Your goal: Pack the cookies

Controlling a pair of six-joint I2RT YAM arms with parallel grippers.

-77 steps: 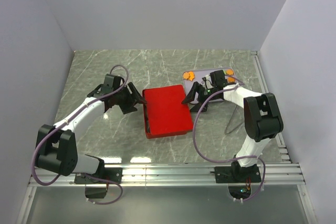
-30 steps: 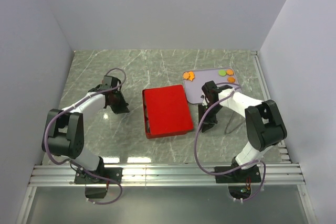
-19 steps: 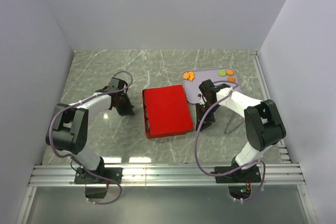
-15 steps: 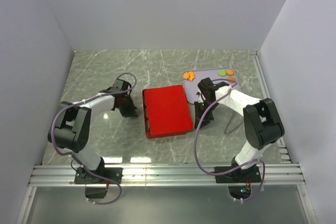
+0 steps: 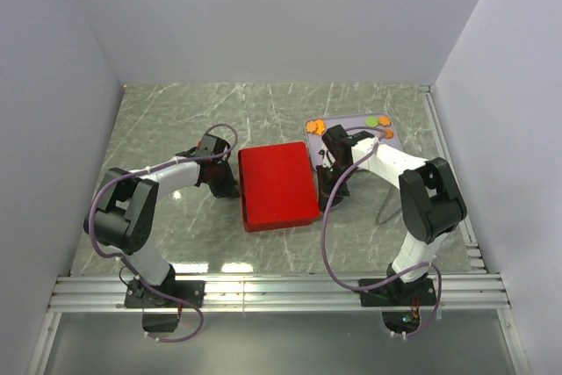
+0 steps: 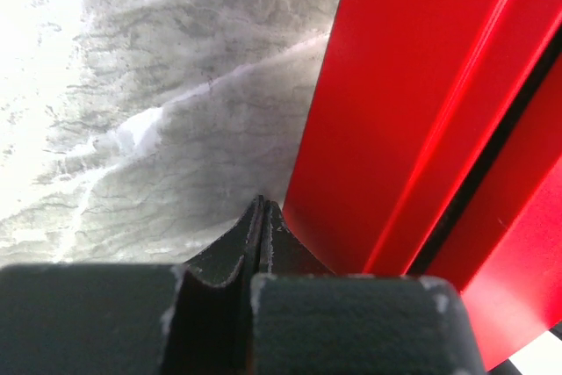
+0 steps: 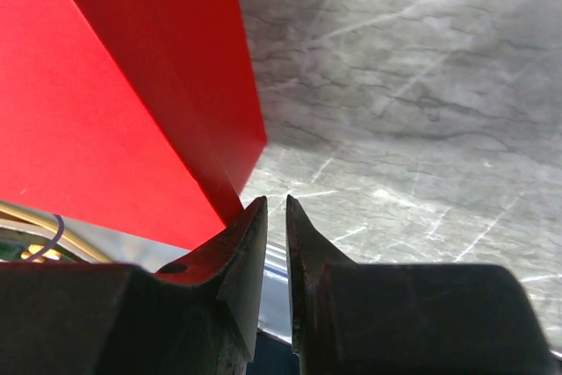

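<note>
A closed red box (image 5: 277, 183) lies mid-table; its side shows in the left wrist view (image 6: 421, 85) and the right wrist view (image 7: 132, 85). Cookies lie on a grey tray (image 5: 356, 123) behind the right arm: orange cookies (image 5: 316, 126) at its left end, a green cookie (image 5: 372, 120) and more orange ones at its right end. My left gripper (image 5: 228, 187) (image 6: 263, 204) is shut and empty, its tip by the box's left wall. My right gripper (image 5: 327, 199) (image 7: 277, 204) stands by the box's right wall, its jaws a narrow gap apart with nothing between.
White walls close in the marble table on three sides. A metal rail (image 5: 281, 287) runs along the near edge with both arm bases. The right arm's cable (image 5: 327, 243) loops over the table beside the box.
Both grippers have moved inward from the open table to the box's sides. The right jaws have narrowed. The box and tray have stayed put.
</note>
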